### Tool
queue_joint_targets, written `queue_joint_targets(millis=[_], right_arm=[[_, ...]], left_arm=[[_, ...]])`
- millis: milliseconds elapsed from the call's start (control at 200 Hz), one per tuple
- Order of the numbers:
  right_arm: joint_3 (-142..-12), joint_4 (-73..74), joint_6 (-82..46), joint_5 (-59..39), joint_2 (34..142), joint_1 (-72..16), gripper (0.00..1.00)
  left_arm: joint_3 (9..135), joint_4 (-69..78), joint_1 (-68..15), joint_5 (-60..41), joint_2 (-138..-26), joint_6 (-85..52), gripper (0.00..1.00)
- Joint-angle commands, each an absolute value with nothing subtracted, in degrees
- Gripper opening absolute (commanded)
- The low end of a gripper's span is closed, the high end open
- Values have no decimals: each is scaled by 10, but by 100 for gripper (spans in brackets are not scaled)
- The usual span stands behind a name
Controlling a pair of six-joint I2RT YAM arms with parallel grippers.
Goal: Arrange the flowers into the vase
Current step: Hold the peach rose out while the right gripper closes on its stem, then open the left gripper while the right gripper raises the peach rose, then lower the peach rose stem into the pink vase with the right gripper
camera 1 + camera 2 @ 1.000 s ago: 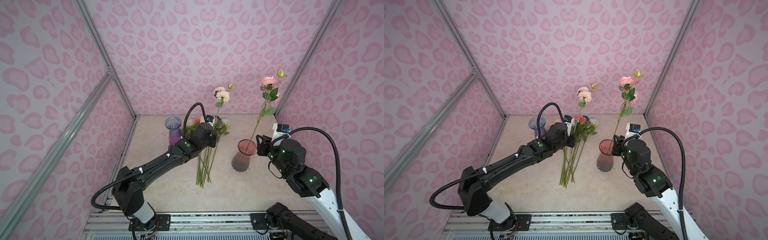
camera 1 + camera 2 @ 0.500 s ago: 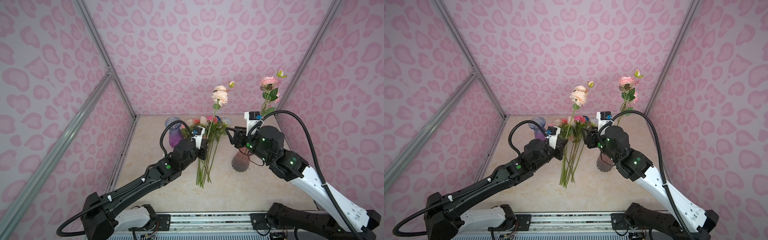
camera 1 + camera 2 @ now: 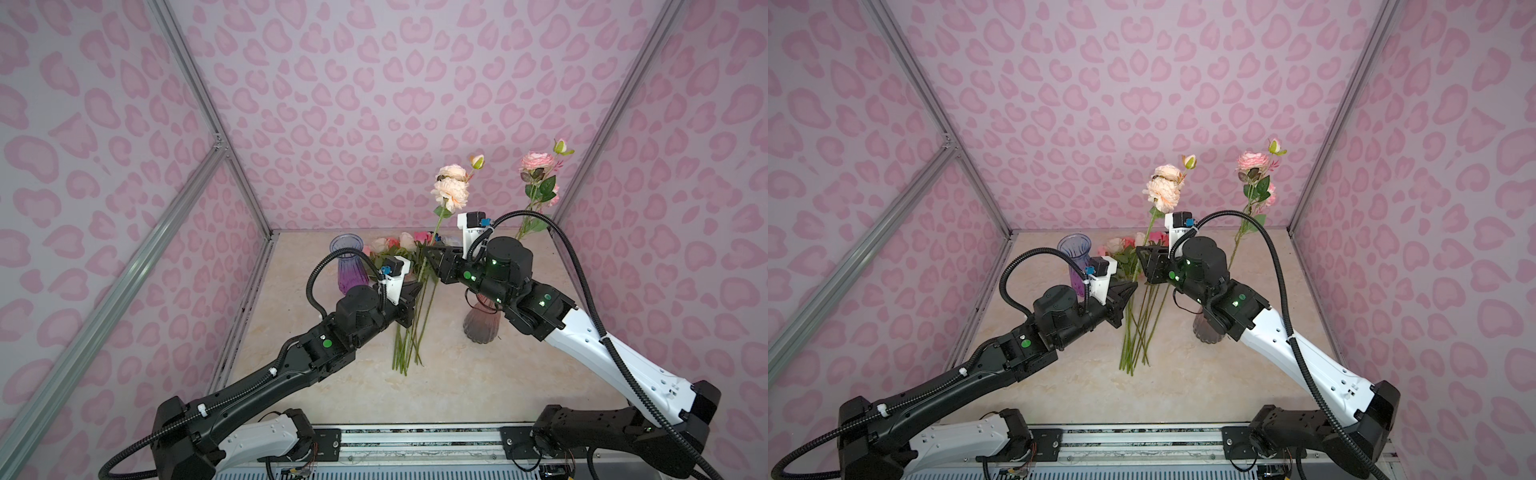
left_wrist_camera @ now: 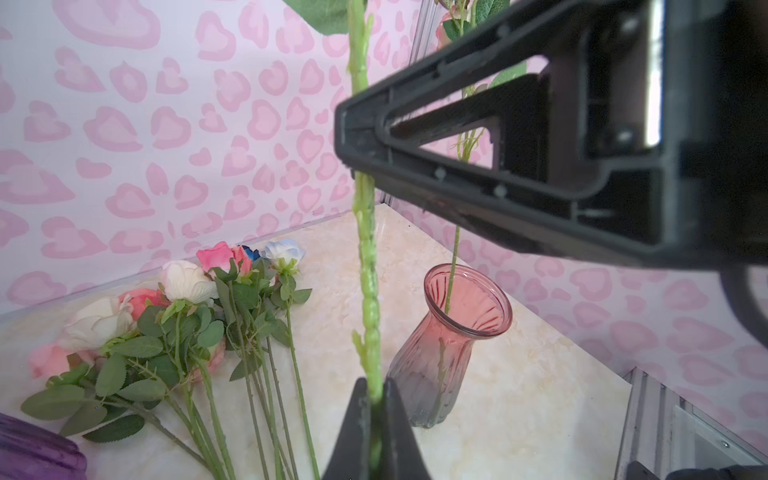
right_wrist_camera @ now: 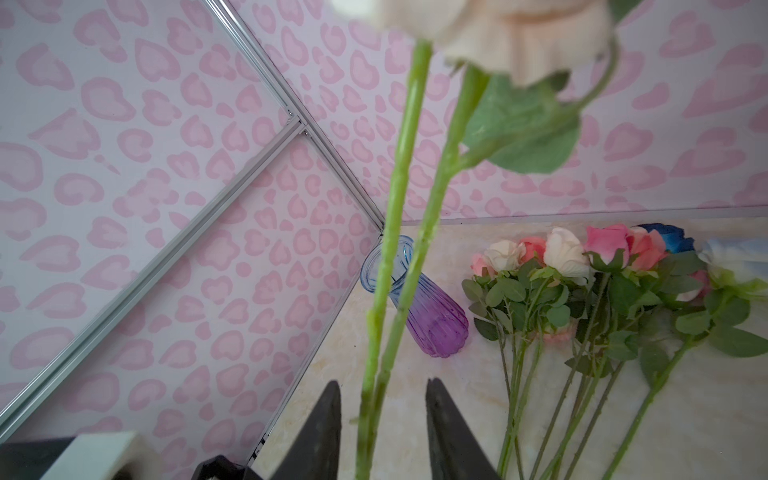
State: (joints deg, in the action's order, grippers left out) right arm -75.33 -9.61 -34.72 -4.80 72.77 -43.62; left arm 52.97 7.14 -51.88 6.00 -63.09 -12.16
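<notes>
A peach flower (image 3: 451, 193) stands upright on a long green stem (image 4: 365, 249), with my left gripper (image 4: 376, 390) shut on the stem's lower part. Higher on the same stem (image 5: 399, 208), my right gripper (image 5: 382, 386) is open, one finger on each side with gaps. In both top views the two grippers (image 3: 417, 286) (image 3: 430, 253) meet at mid-table. The pink glass vase (image 3: 482, 328) stands at the right, partly hidden by my right arm, and holds one pink flower (image 3: 536, 161). The other flowers (image 3: 409, 332) lie in a bunch on the table.
A purple vase (image 3: 347, 266) stands at the back left, beside the bunch's heads (image 5: 582, 270). Pink patterned walls with metal rails (image 3: 183, 199) close in the table on three sides. My right arm (image 3: 582, 332) passes in front of the pink vase.
My right arm swung from the pink vase over to the held stem, and its jaws are still open around it. My left arm drew back toward the front, holding the peach flower upright.
</notes>
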Motion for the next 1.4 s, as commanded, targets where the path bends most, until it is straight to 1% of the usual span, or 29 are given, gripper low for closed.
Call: queue_joint_targets(millis=[0,105,175,195,235,280,300,340,385,490,565,650,795,960,1040,1205,1210,1395], right_arm=[[-755,-75,-369,-66,739,-437,22],[-754,-63,-379,-73,740,-440,7],[-755,-64,-376,-63,736,-445,3],[-756,-65,-376,-60,735,-446,2],[-759,-68,-372,-54,733,-446,1],[-763,-74,-364,-46,731,-446,0],[-767,-77,-360,-43,730,-446,0],[-774,-88,-347,-34,728,-446,0],[-786,-100,-333,-21,726,-446,0],[-829,-135,-285,11,722,-445,0],[-880,-169,-239,42,722,-446,0],[-916,-201,-182,105,712,-445,0],[-936,-216,-90,221,681,-437,0],[-929,-203,0,289,663,-420,0],[-905,-181,26,299,657,-409,0],[-856,-153,34,274,651,-389,0],[-841,-152,34,274,651,-389,0],[-766,-137,23,265,636,-382,0]], left_arm=[[534,98,-519,52,-628,-115,3],[537,94,-519,64,-631,-111,3],[538,93,-519,69,-634,-112,5],[540,91,-519,71,-634,-112,8],[544,84,-519,75,-636,-116,19],[547,76,-519,78,-637,-116,34],[547,73,-519,78,-636,-115,43],[545,68,-519,76,-632,-116,53],[538,66,-519,73,-623,-116,60],[511,70,-519,90,-587,-120,69],[495,63,-519,109,-566,-121,70],[479,51,-519,122,-546,-125,70],[450,51,-519,133,-521,-137,70],[446,46,-519,134,-524,-141,70],[446,43,-519,130,-530,-145,69],[431,48,-518,134,-535,-160,69],[430,48,-518,134,-535,-161,69],[415,44,-519,139,-541,-182,73]])
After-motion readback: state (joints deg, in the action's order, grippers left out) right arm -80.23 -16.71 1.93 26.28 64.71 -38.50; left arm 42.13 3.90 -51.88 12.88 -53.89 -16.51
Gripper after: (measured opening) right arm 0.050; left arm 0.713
